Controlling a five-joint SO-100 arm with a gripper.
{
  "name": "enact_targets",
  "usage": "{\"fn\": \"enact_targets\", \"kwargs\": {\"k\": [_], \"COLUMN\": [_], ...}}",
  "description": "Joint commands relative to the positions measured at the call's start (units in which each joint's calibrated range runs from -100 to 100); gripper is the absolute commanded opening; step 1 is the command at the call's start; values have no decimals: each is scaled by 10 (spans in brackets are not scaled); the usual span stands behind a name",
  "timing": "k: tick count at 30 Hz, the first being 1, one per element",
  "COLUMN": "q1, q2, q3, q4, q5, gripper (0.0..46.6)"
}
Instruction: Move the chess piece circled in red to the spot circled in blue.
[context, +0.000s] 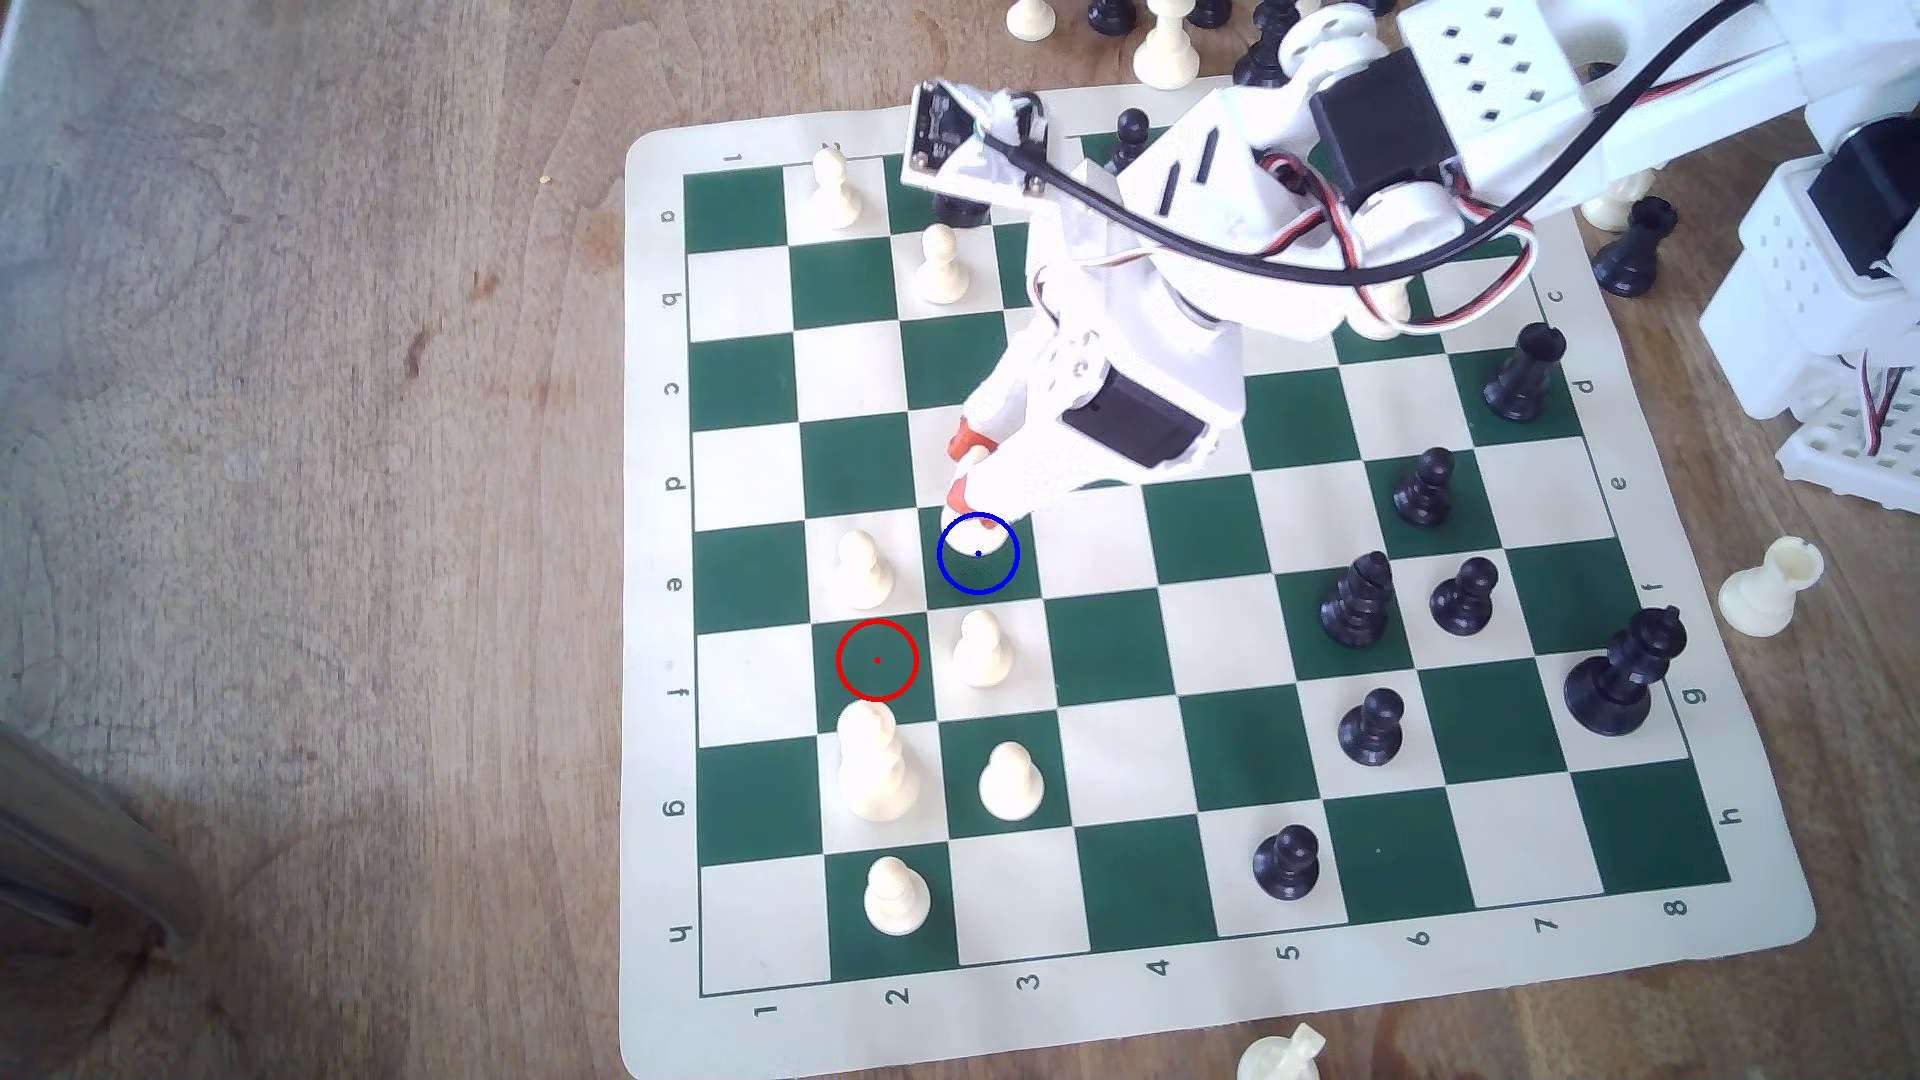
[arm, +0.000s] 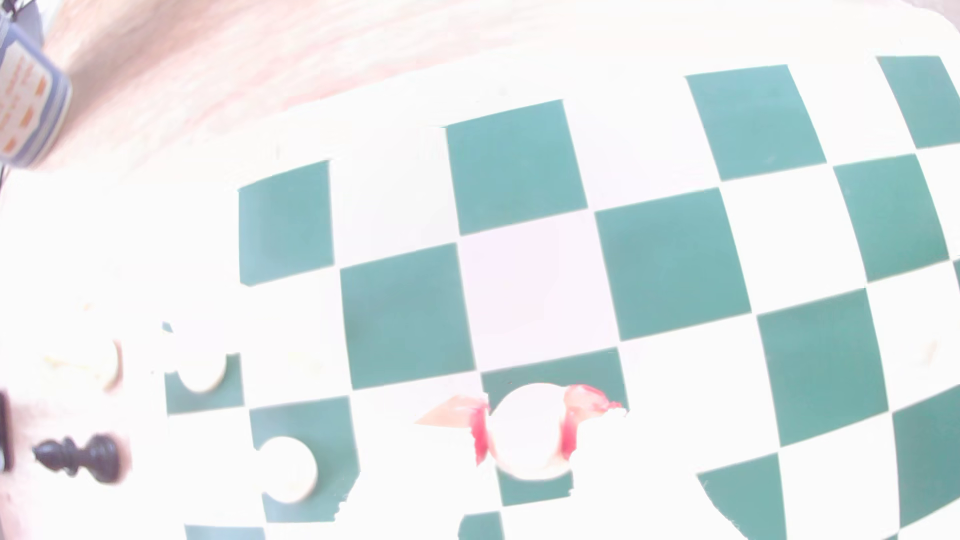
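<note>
My gripper (context: 966, 467) reaches down over the green-and-white chessboard (context: 1143, 665) and is shut on the cream-white chess piece (context: 982, 535). The piece's lower part shows inside the blue ring, over the spot (context: 985, 573), a dark green square. Whether its base touches the board I cannot tell. In the wrist view the red-padded fingers (arm: 480, 439) press on both sides of the round pale chess piece (arm: 527, 431) above a green square. The green square ringed in red (context: 878, 659) holds no piece.
White pawns stand close by (context: 862, 569) (context: 981, 649), and a tall white piece (context: 876, 763) sits just below the red ring. Black pieces (context: 1356, 602) occupy the exterior view's right side of the board. Loose pieces lie off the board along its far edge (context: 1169, 42).
</note>
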Motion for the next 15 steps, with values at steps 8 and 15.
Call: {"fn": "enact_targets", "kwargs": {"k": [8,15], "q1": [10,7], "q2": [29,47], "q3": [-20,-29], "q4": [-33,-37], "q5": [0,0], "gripper": [16,15]}}
